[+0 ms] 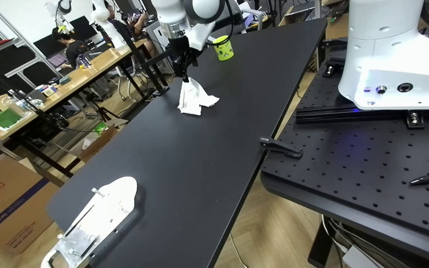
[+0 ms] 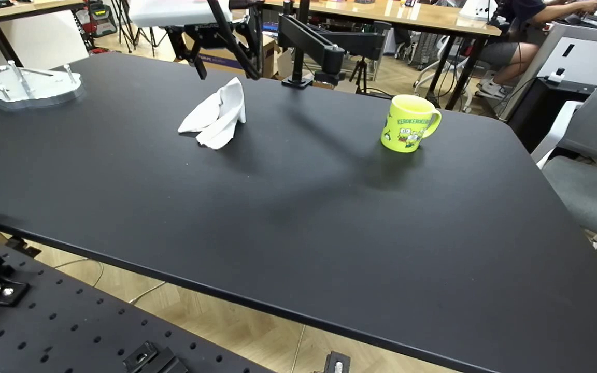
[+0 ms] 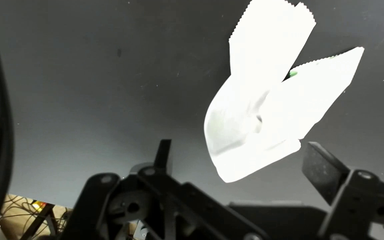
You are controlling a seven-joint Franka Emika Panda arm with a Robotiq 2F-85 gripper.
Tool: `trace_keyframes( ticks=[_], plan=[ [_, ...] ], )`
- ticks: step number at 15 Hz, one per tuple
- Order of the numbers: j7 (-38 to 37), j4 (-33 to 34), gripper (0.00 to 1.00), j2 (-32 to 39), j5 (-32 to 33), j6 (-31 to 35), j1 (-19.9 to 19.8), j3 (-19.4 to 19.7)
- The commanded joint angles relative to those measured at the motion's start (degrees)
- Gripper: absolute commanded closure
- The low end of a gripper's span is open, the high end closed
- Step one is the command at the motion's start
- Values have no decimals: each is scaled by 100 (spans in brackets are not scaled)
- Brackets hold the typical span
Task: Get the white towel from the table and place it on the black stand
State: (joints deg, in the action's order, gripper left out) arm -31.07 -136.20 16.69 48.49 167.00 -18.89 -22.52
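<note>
With the hand (image 3: 239,143) spread wide and gripping nothing, shows a gap on each side between fingers (image 3: 323,170) and white towel (image 3: 272,106) in the wrist view. Below, for the towel: rests on the table (image 2: 329,248), folded and peaked upward, toward the far side in an exterior view. Well to the right there: yellow-green mug (image 2: 407,124), upright, handle (image 2: 437,123) facing right. At left: pegged white panel (image 2: 44,90), lying flat on the table.
</note>
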Motion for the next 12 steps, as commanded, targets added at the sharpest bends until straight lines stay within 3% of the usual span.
trace_keyframes(
  ticks=[1,2,3,4,12],
  plan=[
    [29,578,0,581,352,-107,242,149],
    [-30,690,0,680,397,-202,328,190],
    [-141,796,25,754,492,-252,436,269],
    [-92,873,26,839,499,-273,479,285],
    [-70,1020,83,862,520,-294,751,525]
  ],
)
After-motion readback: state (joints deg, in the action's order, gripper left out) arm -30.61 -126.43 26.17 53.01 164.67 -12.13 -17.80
